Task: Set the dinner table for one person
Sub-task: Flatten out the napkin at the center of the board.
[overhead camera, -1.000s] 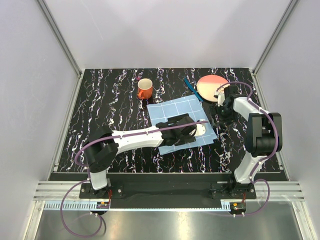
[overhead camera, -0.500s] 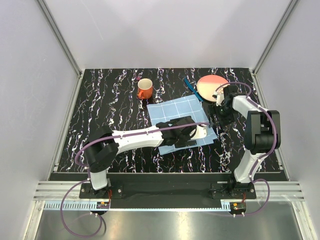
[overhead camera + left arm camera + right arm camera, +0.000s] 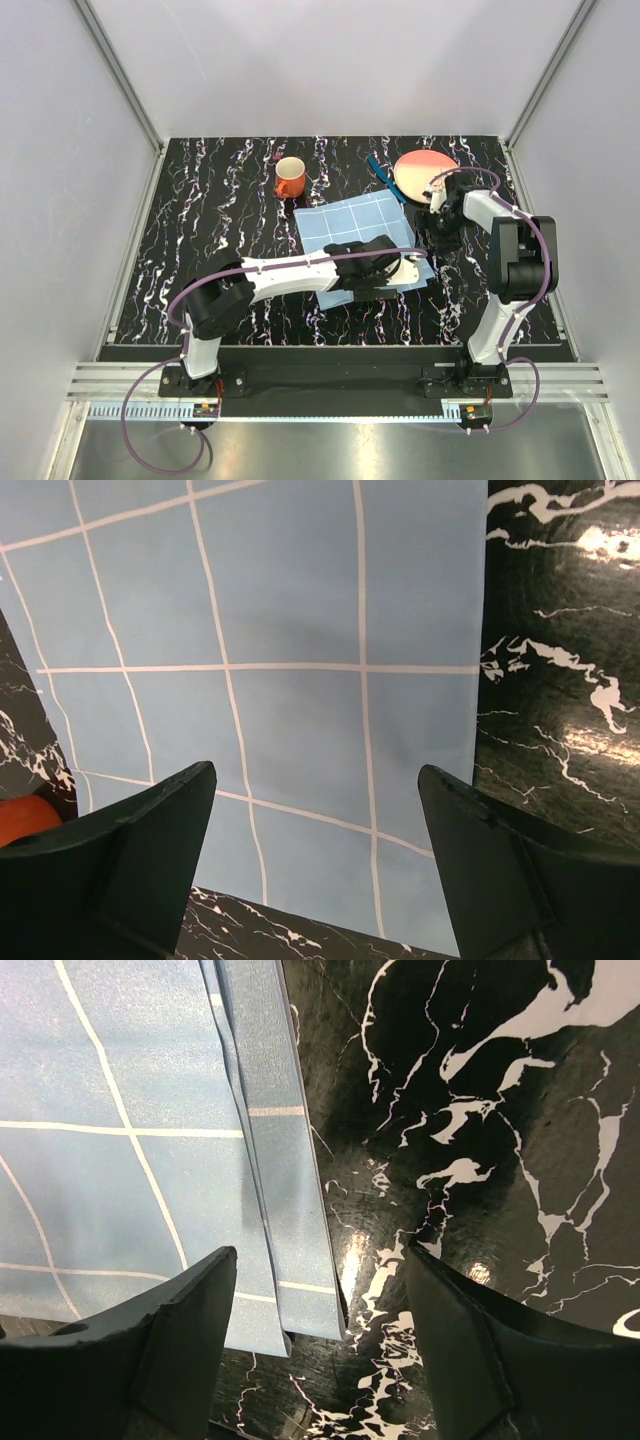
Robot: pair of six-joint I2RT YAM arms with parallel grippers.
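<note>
The dinner table (image 3: 200, 230) carries a light-blue checked mat (image 3: 350, 222) right of its centre (the right wrist view shows one edge of it doubled over). The left gripper (image 3: 318, 780) hangs over the mat, fingers spread and empty. Seen from above, the left arm lies across the mat's near half and hides it. The right gripper (image 3: 315, 1260), also spread and empty, is over the folded edge at 3 o'clock. From the mat, an orange mug (image 3: 289, 178) stands at 11 o'clock and a pink-orange plate (image 3: 418, 170) at 1 o'clock. A teal-handled utensil (image 3: 381, 172) lies just beside the plate.
</note>
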